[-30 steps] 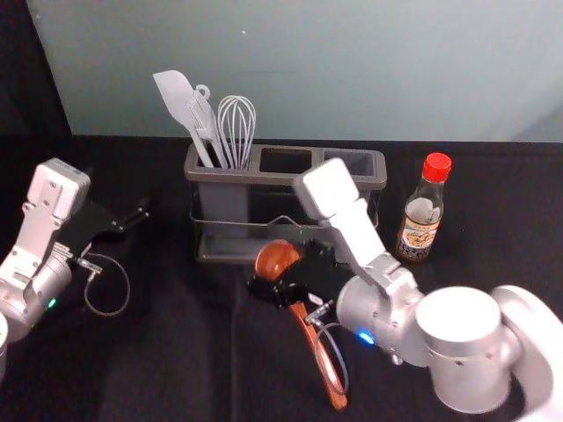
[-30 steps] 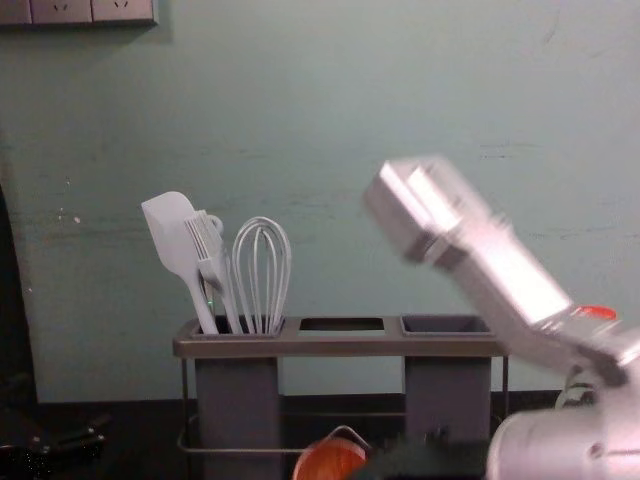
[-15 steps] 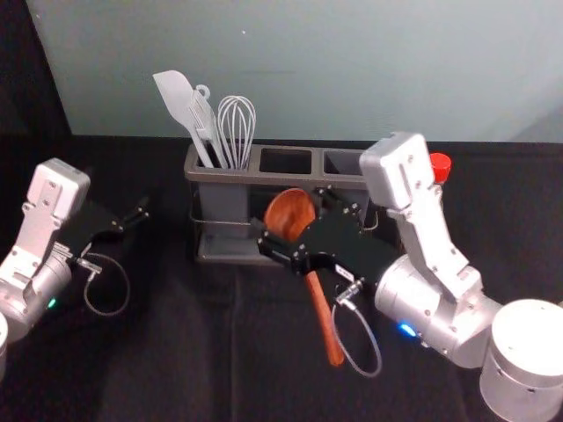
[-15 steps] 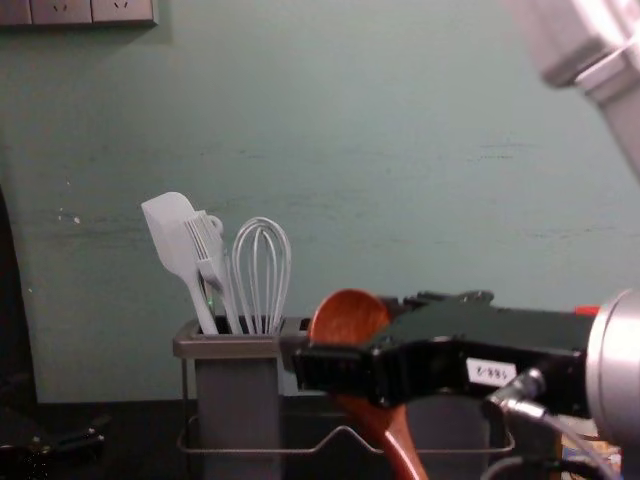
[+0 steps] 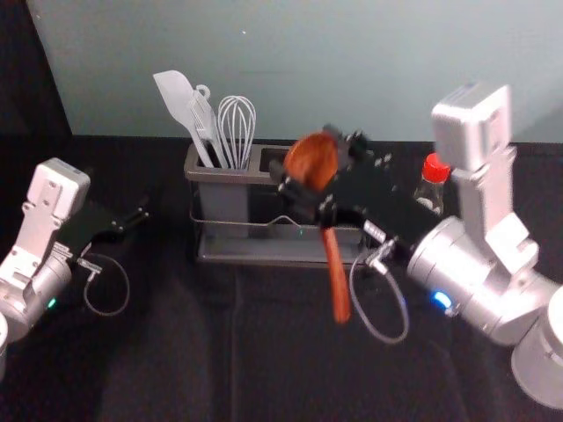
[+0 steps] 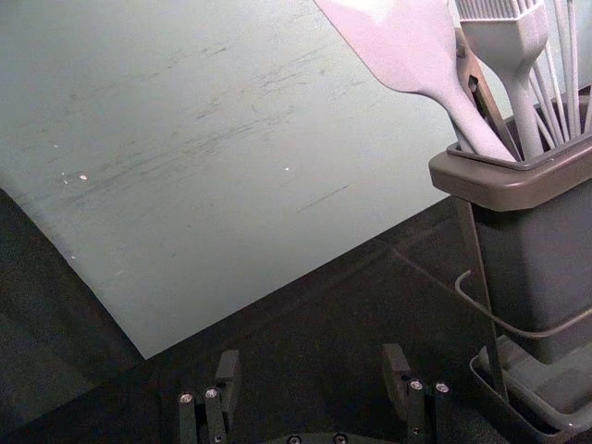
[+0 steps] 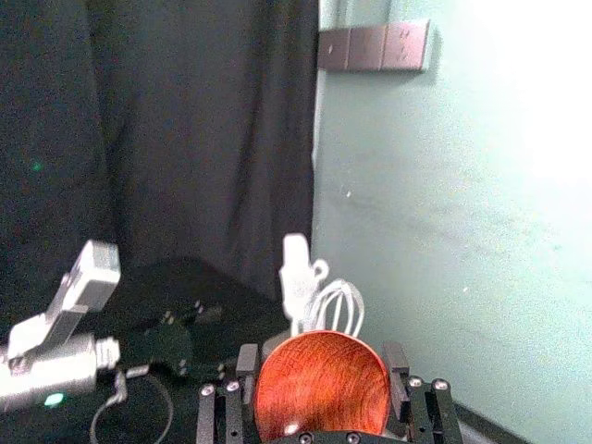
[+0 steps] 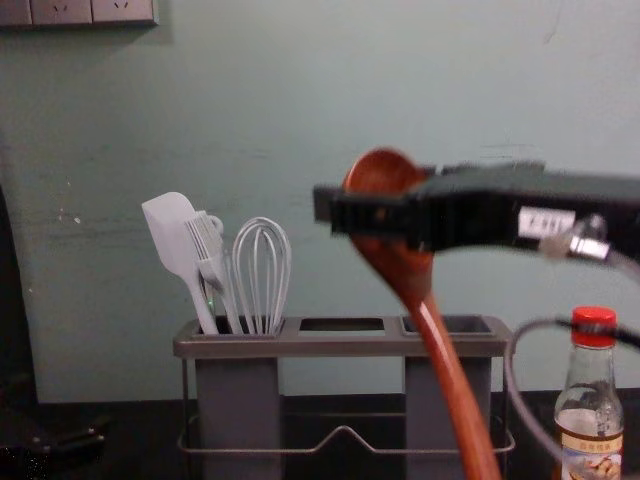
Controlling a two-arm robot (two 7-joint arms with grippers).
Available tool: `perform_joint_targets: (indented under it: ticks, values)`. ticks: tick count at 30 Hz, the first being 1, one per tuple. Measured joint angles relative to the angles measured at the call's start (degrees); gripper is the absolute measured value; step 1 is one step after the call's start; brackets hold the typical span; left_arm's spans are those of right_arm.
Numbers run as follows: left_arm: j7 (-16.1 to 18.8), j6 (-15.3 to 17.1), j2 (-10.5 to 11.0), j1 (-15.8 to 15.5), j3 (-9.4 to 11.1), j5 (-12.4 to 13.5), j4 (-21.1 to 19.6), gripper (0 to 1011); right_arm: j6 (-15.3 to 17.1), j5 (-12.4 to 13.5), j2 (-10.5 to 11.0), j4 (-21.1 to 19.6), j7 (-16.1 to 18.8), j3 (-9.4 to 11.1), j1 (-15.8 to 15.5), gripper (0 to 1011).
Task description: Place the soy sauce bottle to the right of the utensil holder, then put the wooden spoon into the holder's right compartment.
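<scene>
We see the wooden spoon [image 8: 448,370] in front of the utensil holder [image 8: 340,348], the bowl high and the handle hanging down, leaning a little. The right gripper [image 7: 322,361] has its jaws clamped on the bowl. We should lift until the handle's tip can pass over the rim, then carry it toward 12 o'clock, above the right compartment [image 8: 478,380]. There, we make the handle more vertical and lower slowly, opening only when it is well inside. The soy sauce bottle [image 8: 588,400] stands at the holder's 3 o'clock, so the arm must not push it. At 9 o'clock, the left gripper [image 6: 312,363] is parked, jaws apart.
</scene>
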Motion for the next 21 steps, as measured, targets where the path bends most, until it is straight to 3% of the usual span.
perform_joint_targets:
  ticks: [11, 21]
  values:
    - [0.0, 0.0, 0.0, 0.0, 0.0, 0.0, 0.0, 1005, 2.33, 2.46, 0.81, -1.63, -0.6, 2.4, 5.65, 834]
    - [0.0, 0.0, 0.0, 0.0, 0.0, 0.0, 0.0, 1005, 4.64, 1.86, -0.75, 3.96, -3.27, 2.88, 14.7, 833]
